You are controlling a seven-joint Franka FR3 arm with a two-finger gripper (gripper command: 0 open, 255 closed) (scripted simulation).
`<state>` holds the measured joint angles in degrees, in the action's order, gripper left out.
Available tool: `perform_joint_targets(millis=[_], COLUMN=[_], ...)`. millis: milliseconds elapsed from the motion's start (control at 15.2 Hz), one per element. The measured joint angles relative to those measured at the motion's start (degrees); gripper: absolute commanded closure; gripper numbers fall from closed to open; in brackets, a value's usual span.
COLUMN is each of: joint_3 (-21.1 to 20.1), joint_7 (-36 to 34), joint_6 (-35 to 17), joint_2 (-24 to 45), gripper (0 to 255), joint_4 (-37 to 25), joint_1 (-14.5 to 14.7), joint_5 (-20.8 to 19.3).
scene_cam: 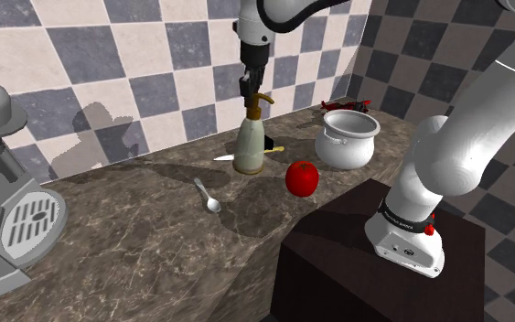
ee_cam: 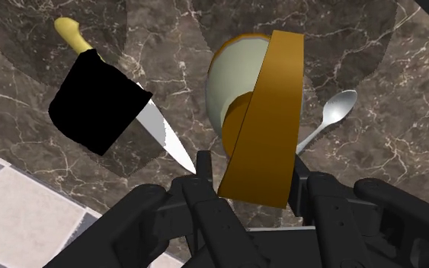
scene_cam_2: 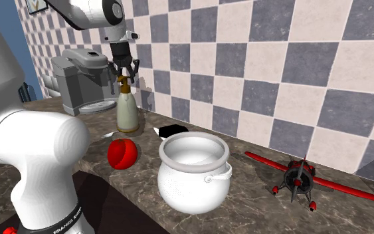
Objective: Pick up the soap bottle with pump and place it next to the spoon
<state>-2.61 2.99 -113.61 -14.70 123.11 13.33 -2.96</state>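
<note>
Wrist view, claw (ee_cam: 251, 173) parted astride pump (ee_cam: 270, 106), perhaps touching

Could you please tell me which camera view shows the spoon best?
The shoulder view: the whole spoon lies unobstructed. The wrist view has its handle partly behind the pump; the second exterior view shows a sliver beside the soap bottle.

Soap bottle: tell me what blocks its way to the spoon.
Nothing visible does. Bare counter lies between the soap bottle and the spoon; the red fruit and the knife lie off that path. The end effector is at its pump.
</note>
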Motion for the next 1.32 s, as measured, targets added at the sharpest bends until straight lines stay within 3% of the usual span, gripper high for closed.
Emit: perform_joint_targets(millis=[924,1320], joint_3=[-0.1,-0.1], joint_7=[-0.9,-0.9], joint_6=[-11.0,-11.8], joint_2=[2.8,3.1], gripper=[255,255], joint_4=[8.2,8.8], joint_1=[0.0,-0.1], joint_5=[-0.5,-0.5])
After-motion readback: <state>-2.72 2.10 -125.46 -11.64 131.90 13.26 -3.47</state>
